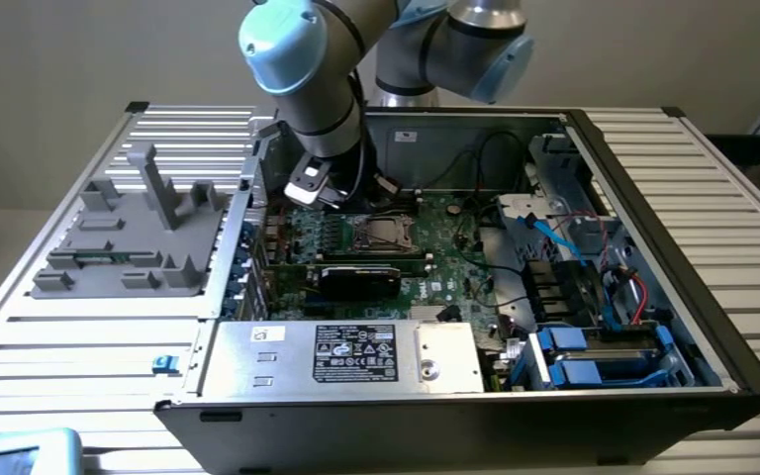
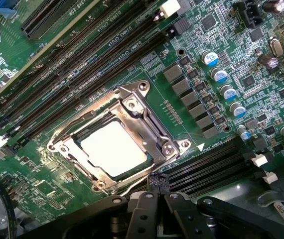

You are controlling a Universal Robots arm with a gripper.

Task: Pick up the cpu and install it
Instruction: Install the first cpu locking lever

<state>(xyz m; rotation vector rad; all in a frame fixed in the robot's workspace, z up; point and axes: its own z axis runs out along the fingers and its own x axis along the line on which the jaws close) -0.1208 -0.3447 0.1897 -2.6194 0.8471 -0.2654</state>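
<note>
Jaws of the hand [image 2: 155, 184] are pressed fully together, and nothing is caught between them. The hand hangs from the arm [image 1: 321, 99], which reaches down into the open computer case [image 1: 697, 297] over the green motherboard [image 2: 221, 45]. The cpu [image 2: 113, 148] lies flat in its socket just ahead of the hand's tips, free of them, its silver top catching a bright glare. The metal socket frame [image 2: 132, 102] lies around the chip's edges, and the frame's nearest corner sits right at the fingertips; whether they touch it cannot be told. Beyond the socket, on the side away from the hand, long black memory slots [image 2: 107, 55] run side by side, and a second bank of slots [image 2: 212, 167] lies close beside the hand. A row of blue-topped capacitors [image 2: 221, 77] stands further off, past a line of grey square components. In the exterior view the cpu [image 1: 383, 236] shows as a small pale square on the board next to where the arm comes down. The black graphics card [image 1: 353, 279] lies on the near side of it, and the silver power supply box [image 1: 340, 354] with its white label sits nearer the camera again, well apart from the hand. Outside the case, on the slatted surface [image 1: 63, 336], a grey moulded fixture [image 1: 130, 242] stands well away from the hand.
</note>
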